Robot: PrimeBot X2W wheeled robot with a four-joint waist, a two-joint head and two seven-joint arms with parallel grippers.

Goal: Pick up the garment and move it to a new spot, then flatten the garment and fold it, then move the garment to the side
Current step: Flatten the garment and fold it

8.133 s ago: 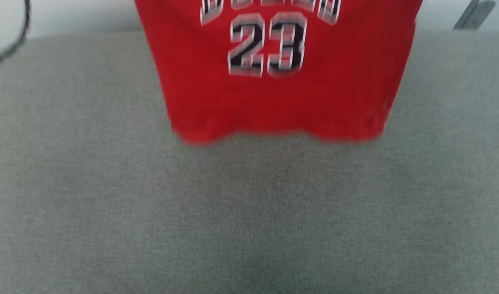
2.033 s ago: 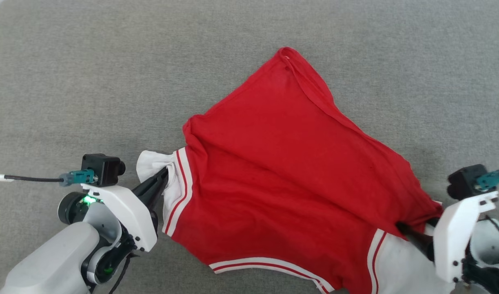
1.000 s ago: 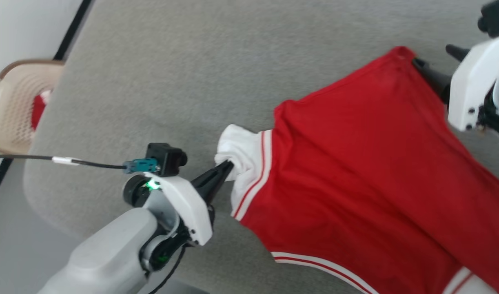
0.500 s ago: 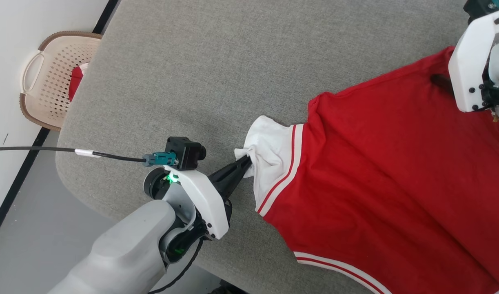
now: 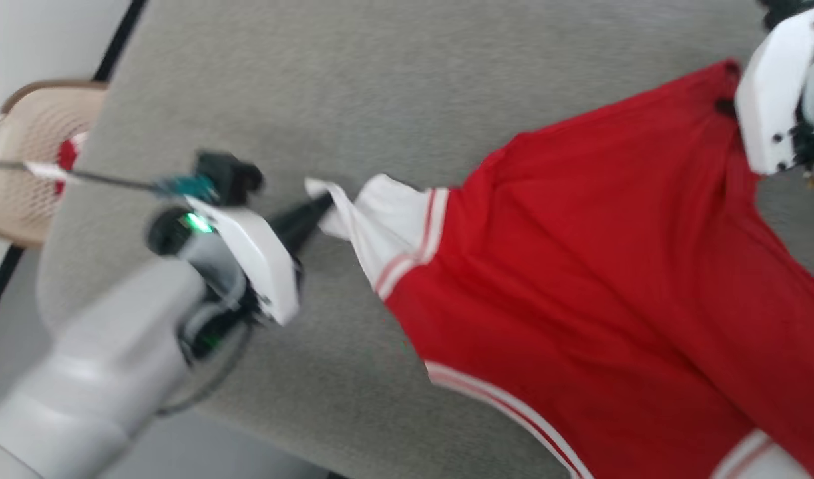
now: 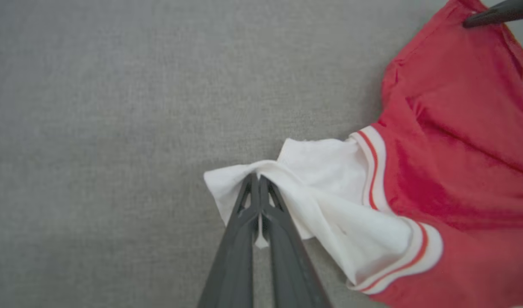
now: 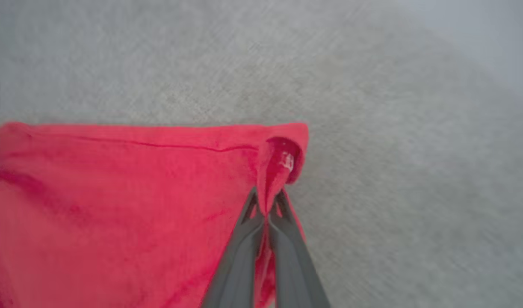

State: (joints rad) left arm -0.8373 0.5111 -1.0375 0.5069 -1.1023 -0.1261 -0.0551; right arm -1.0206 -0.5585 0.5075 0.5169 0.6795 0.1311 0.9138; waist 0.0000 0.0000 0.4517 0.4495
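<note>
Nothing here can be read. The shirt (image 7: 116,192) lies with a plain red side up. A small white mark (image 7: 287,161) sits on its bunched corner, in the middle of the right wrist view, but it is too blurred to make out.

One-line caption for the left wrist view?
Left gripper, jaws shut, pinches the garment by its white sleeve on grey upholstery.

The left tool (image 6: 257,179), jaws closed, pinches the white sleeve tip of the garment (image 5: 613,266), its pale forearm (image 5: 80,392) stretching away leftward. The right tool (image 7: 267,196), likewise closed, grips the garment's far red corner, its white wrist (image 5: 769,100) just beside it.
</note>
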